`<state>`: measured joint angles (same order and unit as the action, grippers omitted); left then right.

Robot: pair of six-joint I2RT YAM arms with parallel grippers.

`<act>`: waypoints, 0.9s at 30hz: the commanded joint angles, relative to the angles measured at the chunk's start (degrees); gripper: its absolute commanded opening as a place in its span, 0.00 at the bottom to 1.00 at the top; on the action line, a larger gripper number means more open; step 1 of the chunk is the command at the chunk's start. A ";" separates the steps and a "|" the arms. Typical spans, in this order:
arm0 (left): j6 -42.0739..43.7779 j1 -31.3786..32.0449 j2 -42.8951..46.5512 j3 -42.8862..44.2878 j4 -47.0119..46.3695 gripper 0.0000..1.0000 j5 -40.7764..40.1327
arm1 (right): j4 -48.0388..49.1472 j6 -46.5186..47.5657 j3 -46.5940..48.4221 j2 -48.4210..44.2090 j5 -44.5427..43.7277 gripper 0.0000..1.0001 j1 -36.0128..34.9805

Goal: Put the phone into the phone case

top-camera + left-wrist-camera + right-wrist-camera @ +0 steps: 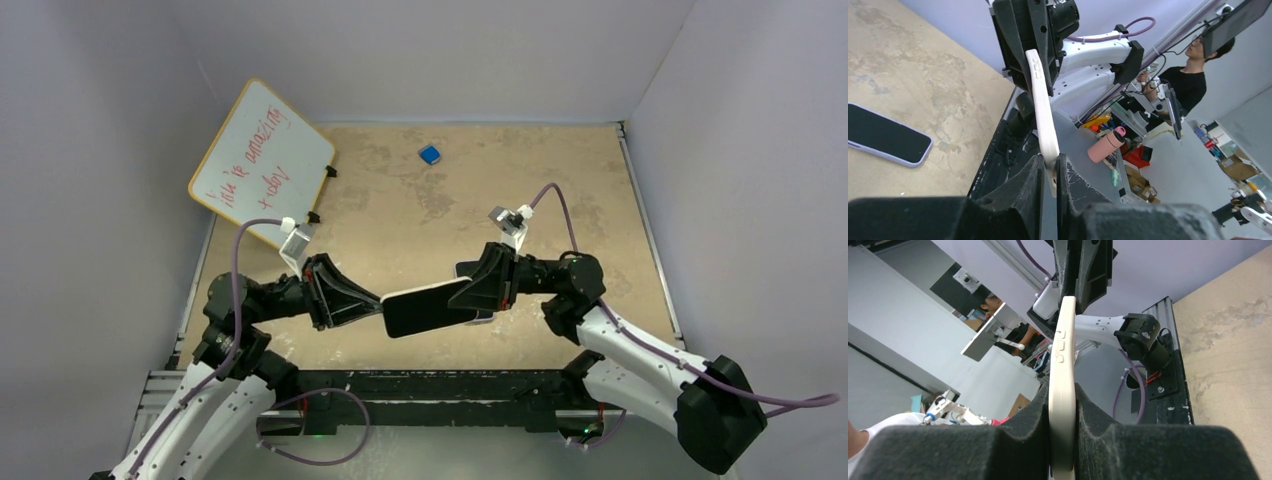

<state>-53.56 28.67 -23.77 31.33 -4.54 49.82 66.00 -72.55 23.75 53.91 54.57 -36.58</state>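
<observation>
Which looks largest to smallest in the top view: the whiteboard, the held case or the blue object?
Largest: whiteboard. Then the case, though it is held up nearer the camera. Smallest by far: blue object.

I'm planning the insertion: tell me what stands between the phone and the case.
No loose object does. The phone lies bare on the table, while the case hangs in the air, clamped at both ends by the left gripper and right gripper.

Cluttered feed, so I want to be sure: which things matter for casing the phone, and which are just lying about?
Job: phone case, gripped by left gripper and right gripper; phone, flat on the table.
Lying about: whiteboard, small blue object, pink bottle beyond the table.
</observation>
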 commanded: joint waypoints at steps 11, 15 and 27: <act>-27.00 0.18 -6.72 -11.85 -62.44 0.00 6.97 | 37.71 -20.51 0.84 11.54 -3.12 0.00 0.14; -37.26 0.16 -15.18 -13.94 -82.75 0.00 7.92 | 41.18 -22.40 1.13 14.48 -3.61 0.00 0.19; -13.38 0.16 -7.22 -9.31 -38.46 0.55 5.63 | 34.80 -19.12 2.12 11.10 -5.43 0.00 0.97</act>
<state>-81.38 28.58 -36.77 17.19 -65.41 57.98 87.85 -93.30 23.77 66.67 53.89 -36.21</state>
